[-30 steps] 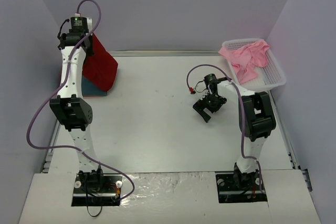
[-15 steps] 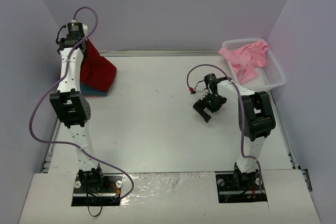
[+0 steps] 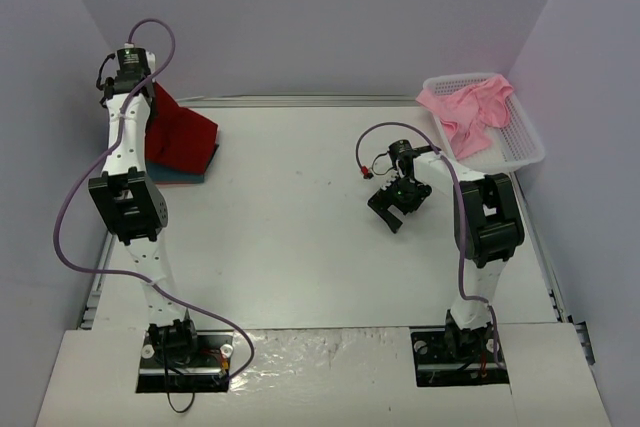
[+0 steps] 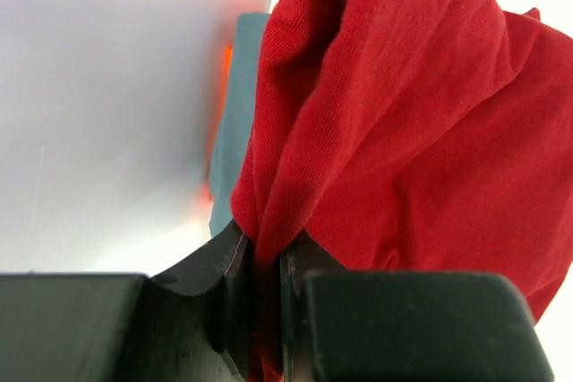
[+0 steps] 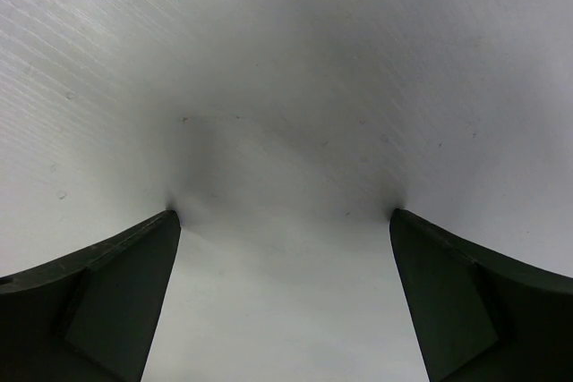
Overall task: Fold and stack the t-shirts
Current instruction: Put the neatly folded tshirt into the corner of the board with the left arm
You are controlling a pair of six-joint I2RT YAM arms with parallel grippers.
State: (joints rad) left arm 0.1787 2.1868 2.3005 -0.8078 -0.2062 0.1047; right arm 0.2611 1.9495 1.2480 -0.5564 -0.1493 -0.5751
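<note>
My left gripper (image 4: 260, 266) is clamped on a bunched edge of the dark red t-shirt (image 3: 185, 137), held high at the far left corner of the table (image 3: 300, 227), and the cloth hangs from the jaws down and to the right onto the stack below. From above I read the shirt as draped, its lower part lying on the teal-blue t-shirt (image 3: 190, 176), which sits flat against the left edge; a sliver of orange t-shirt (image 4: 227, 62) shows under the teal in the left wrist view. The relation that matters: the red shirt lies directly beneath and slightly right of the left gripper, over the stack, so I judge the coming move to be a lowering and release there, and the left arm is the only one within reach. My right gripper (image 3: 397, 204) has its fingers spread wide over bare table right of centre, holding nothing, well apart from the stack. It is, however, the nearer arm to the light pink t-shirt (image 3: 465, 107), which lies crumpled and unfolded in the white basket (image 3: 525, 142) at the far right, up and to the right of that gripper.
</note>
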